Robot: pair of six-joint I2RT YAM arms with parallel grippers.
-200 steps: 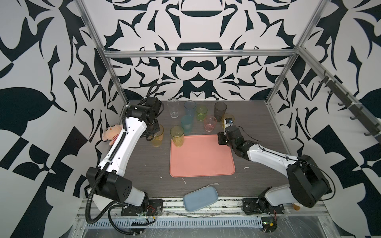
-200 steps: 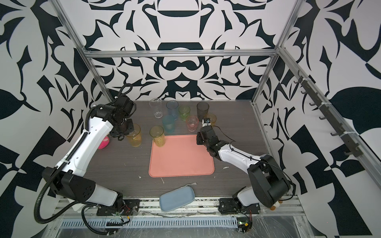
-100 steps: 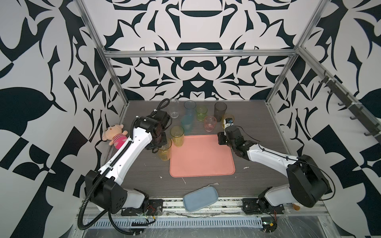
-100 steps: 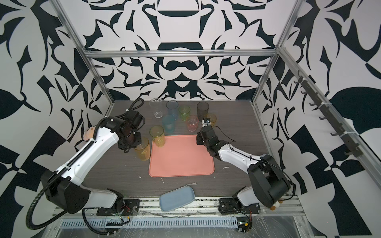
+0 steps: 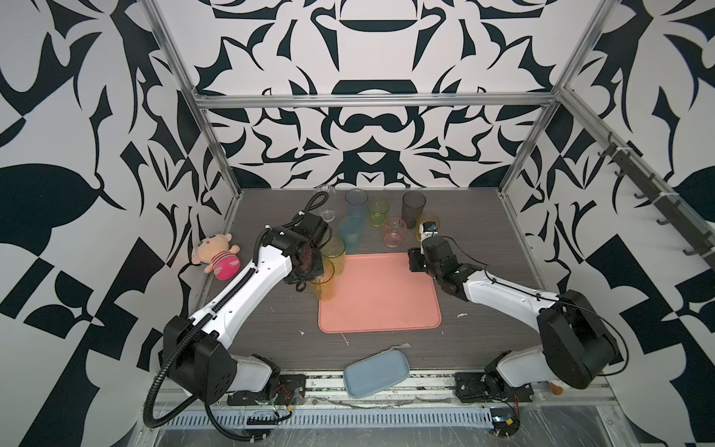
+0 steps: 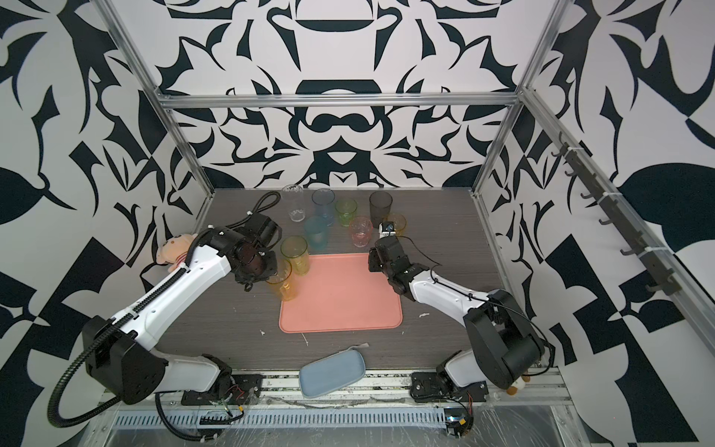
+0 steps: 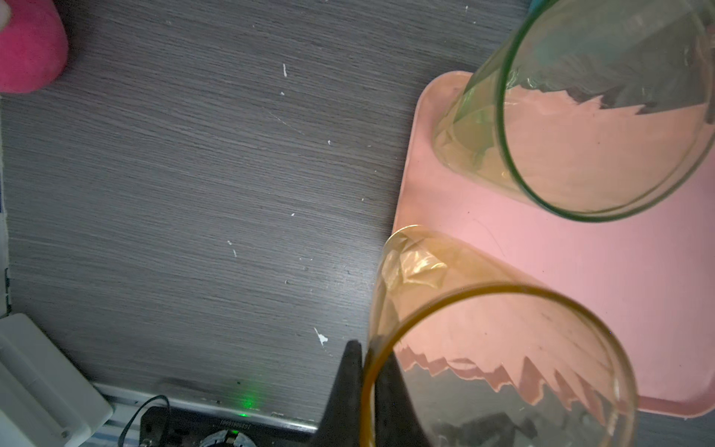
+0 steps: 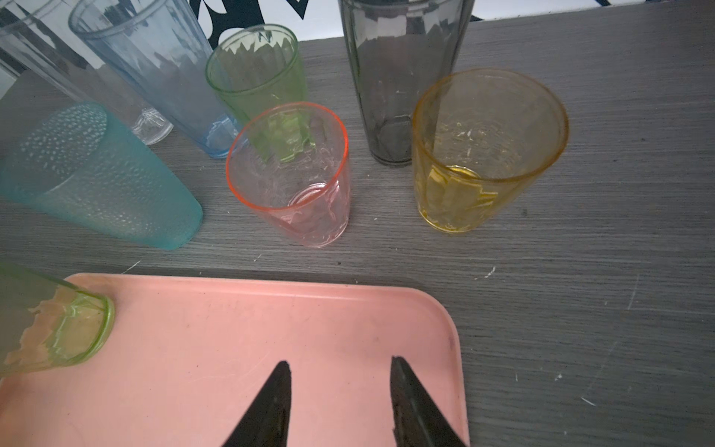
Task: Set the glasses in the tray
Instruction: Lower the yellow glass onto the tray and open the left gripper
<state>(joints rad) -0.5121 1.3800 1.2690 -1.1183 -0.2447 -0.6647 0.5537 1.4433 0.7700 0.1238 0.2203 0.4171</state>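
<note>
My left gripper [image 7: 367, 348] is shut on the rim of a tall amber glass [image 5: 323, 284], one finger inside and one outside. The glass's base is at the left rim of the salmon-pink tray [image 5: 379, 305]; contact cannot be told. A yellow-green glass [image 5: 334, 253] stands on the tray's far left corner. My right gripper [image 8: 340, 363] hangs open and empty over the tray's far right corner. Behind the tray stand teal [image 8: 96, 174], pink [image 8: 294, 182], yellow [image 8: 483, 154], smoke-grey [image 8: 398, 77], green [image 8: 255, 77], blue [image 8: 154, 77] and clear [image 5: 325, 201] glasses.
A plush toy [image 5: 216, 257] lies by the left wall. A blue-grey oblong dish [image 5: 375, 369] sits at the table's front edge, partly over the rail. Patterned walls and metal posts close in the back and both sides.
My left arm has carried the amber glass from the back left forward and rightward to the tray's left edge. The right arm has stayed still.
</note>
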